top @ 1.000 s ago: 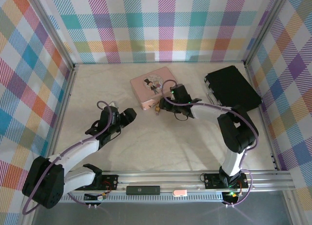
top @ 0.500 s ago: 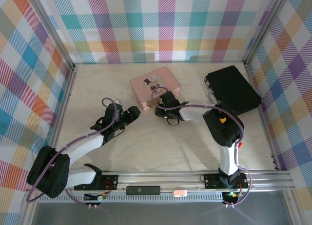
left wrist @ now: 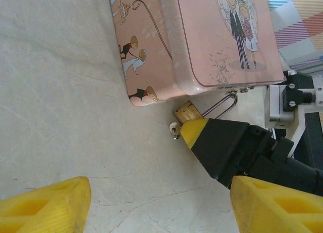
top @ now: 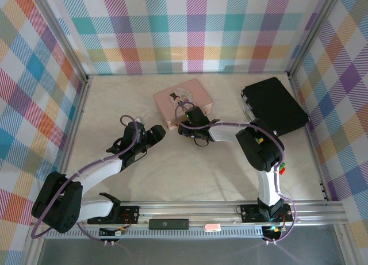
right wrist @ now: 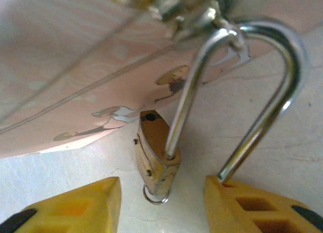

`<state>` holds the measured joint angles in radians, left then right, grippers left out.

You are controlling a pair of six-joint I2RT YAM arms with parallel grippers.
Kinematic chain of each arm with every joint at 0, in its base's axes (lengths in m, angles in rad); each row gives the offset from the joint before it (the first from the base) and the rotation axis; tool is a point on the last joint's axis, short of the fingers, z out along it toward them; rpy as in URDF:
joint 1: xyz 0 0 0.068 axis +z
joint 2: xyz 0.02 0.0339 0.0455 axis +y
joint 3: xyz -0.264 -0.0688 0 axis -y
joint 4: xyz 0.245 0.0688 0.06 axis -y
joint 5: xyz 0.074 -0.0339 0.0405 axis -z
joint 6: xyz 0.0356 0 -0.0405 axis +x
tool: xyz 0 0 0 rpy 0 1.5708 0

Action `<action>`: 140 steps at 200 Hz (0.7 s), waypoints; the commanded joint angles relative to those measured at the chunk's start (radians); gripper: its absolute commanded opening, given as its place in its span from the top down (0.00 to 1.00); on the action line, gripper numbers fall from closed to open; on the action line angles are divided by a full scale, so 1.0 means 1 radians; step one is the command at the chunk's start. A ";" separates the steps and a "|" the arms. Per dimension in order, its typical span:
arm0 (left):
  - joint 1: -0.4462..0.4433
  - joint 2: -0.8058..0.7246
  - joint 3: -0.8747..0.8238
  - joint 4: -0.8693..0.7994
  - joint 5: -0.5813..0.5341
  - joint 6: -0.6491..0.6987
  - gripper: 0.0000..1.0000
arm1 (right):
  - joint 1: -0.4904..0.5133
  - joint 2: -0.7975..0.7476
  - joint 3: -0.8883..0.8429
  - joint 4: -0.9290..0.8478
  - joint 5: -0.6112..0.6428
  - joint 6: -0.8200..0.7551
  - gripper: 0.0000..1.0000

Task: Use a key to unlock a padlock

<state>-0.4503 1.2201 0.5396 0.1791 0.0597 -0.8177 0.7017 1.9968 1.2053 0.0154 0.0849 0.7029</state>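
our right gripper (right wrist: 160, 192) sits open either side of the padlock (right wrist: 154, 157) by the pink tin (left wrist: 222, 36), left gripper (left wrist: 160, 185) open too. we reckon a crooked pinch knocks the key (left wrist: 174, 129) out.

Overhead view evenly bright, soft light from above; the tin (top: 181, 102) throws only a thin shadow on its near side; table (top: 218, 167) around the tin pale, no blown highlights; small starry lamp flare on the rail (top: 230, 210), well nearer than the tin. Left wrist view crisp on the tin's lid; yellow fingertips (left wrist: 45, 205) below it soft. Right wrist view very close; tin wall smeared; shackle (right wrist: 282, 91) against it streaked with glare; padlock (right wrist: 154, 159) under the tin's edge half sharp.
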 commanded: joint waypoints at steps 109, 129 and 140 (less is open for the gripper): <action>-0.005 -0.145 0.038 -0.134 -0.038 0.044 0.25 | -0.008 -0.010 0.135 -0.412 0.148 -0.266 0.54; -0.005 -0.164 0.049 -0.139 -0.012 0.033 0.25 | -0.041 -0.067 0.082 -0.417 0.101 -0.309 0.48; -0.005 -0.169 0.054 -0.139 0.000 0.028 0.25 | -0.058 -0.091 0.061 -0.423 0.111 -0.329 0.46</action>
<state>-0.4503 1.0801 0.5499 0.0677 0.0380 -0.7925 0.6823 1.9827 1.3071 -0.3389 0.2016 0.4583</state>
